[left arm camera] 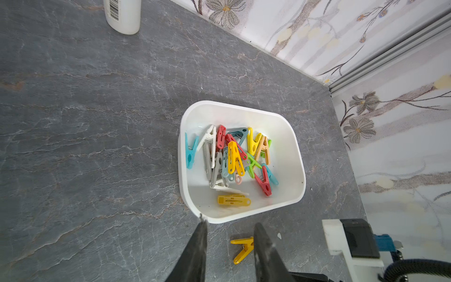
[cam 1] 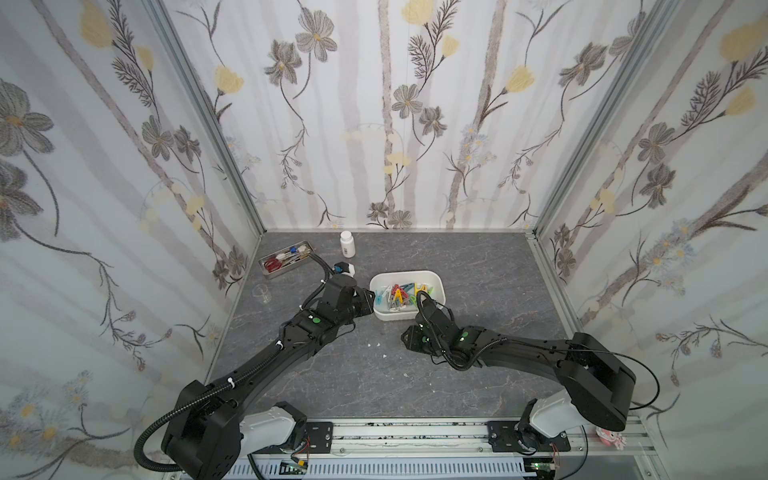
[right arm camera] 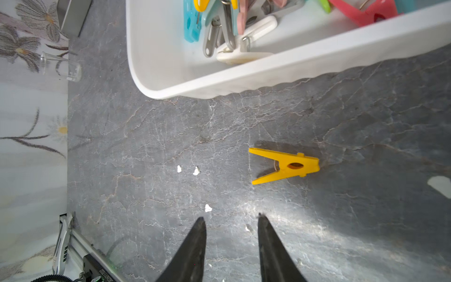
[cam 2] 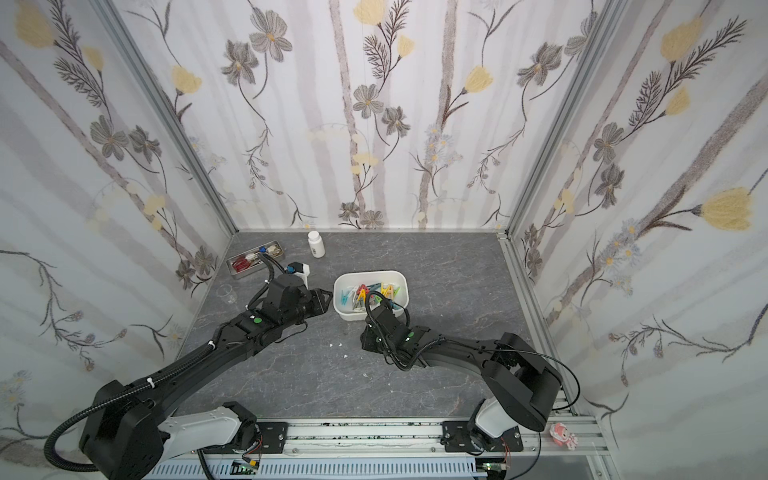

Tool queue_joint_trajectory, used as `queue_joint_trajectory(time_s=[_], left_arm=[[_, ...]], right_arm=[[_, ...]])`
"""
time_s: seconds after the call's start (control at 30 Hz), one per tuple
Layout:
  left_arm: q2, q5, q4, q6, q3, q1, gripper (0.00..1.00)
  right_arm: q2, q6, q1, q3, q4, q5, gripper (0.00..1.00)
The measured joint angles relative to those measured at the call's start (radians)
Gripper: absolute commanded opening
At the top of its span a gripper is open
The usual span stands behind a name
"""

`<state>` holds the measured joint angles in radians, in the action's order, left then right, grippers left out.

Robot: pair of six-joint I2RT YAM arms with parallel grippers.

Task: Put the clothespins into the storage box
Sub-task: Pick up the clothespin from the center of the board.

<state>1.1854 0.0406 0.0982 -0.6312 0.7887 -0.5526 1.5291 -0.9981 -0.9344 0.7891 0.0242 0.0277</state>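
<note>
Right wrist view: this looks like the tail end of the job. The clothespins are nearly all piled in the storage box, and one yellow clothespin lies flat on the surface, near the box's long wall but not touching it. The right pincer is spread with nothing in it. The stray sits ahead of its tips and off to one side, on the box side of them. The left pincer is also parted and looks empty, up by a box corner. My guess is it's lining up the pickup. Next it needs to shift over, drop, pinch the pin's thin body and lift it over the rim.
</note>
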Motion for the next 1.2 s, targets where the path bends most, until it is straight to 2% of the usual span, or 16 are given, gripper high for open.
queue_joint_trajectory(time_s=[0.37, 1.2], left_arm=[[-0.042, 0.021, -0.023, 0.002, -0.046, 0.003, 0.34], [-0.084, 0.035, -0.034, 0.011, -0.075, 0.022, 0.36]], right_arm=[[0.056, -0.015, -0.006, 0.030, 0.023, 0.031, 0.39], [0.159, 0.005, -0.017, 0.094, 0.075, 0.076, 0.36]])
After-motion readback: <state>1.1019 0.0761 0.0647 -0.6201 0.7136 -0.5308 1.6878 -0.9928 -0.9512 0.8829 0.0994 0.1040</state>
